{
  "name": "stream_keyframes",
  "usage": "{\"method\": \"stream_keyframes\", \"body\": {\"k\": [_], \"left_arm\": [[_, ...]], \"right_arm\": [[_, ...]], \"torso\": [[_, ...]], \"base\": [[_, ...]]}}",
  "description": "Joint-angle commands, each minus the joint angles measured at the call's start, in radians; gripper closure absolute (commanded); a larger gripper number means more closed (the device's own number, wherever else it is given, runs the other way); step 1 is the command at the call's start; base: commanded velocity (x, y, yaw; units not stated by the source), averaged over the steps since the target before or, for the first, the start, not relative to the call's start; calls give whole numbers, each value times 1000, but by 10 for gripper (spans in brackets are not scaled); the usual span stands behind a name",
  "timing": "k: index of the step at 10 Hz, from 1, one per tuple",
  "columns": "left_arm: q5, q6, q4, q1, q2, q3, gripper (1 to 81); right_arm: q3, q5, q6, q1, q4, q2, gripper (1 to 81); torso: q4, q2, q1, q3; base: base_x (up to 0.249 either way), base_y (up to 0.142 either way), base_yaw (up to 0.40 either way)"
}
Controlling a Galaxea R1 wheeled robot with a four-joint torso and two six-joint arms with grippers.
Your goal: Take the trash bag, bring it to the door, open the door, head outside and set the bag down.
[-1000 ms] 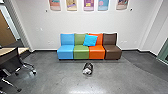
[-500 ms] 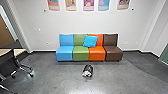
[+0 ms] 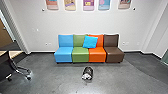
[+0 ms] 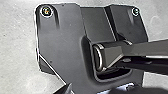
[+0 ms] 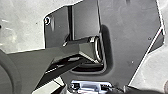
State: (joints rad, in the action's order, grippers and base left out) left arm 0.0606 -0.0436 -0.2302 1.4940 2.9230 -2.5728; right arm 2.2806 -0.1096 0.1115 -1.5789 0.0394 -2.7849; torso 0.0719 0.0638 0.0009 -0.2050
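Note:
On the grey floor in the head view lies the trash bag (image 3: 87,73), a small dark bundle with a whitish patch at its near end. It rests in front of the row of seats, a little way out from them and roughly in line with where the green and orange ones meet. A brown door (image 3: 5,35) stands at the far left, partly cut off; I cannot tell whether it is the one named in the task. Both wrist views look onto the robot's own dark base and bar over grey floor, and the state of my grippers cannot be made out.
Blue, green, orange and brown seats (image 3: 114,54) line the back wall, with a bright blue cushion (image 3: 90,42) on them. A dark chair on casters (image 3: 18,67) and a light table (image 3: 15,54) stand at the left. Posters (image 3: 88,4) hang above.
The head camera has moved forward: the bag and the seats look larger and lower, and the chair has slid toward the left edge. The bag lies in the same place on the floor.

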Motion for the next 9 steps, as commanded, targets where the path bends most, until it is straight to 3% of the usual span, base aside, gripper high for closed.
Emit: {"method": "stream_keyframes", "body": {"k": [1, 9], "left_arm": [[-50, -1, 5, -28, -5, 6, 10], [-50, -1, 3, -28, -7, 6, 10]], "right_arm": [[-24, 59, -7, 26, -16, 11, 10], [-21, 59, -7, 29, -16, 11, 10]], "torso": [[0, 0, 0, 0], [0, 0, 0, 0]], "base": [[191, 0, 0], [190, 0, 0]]}}
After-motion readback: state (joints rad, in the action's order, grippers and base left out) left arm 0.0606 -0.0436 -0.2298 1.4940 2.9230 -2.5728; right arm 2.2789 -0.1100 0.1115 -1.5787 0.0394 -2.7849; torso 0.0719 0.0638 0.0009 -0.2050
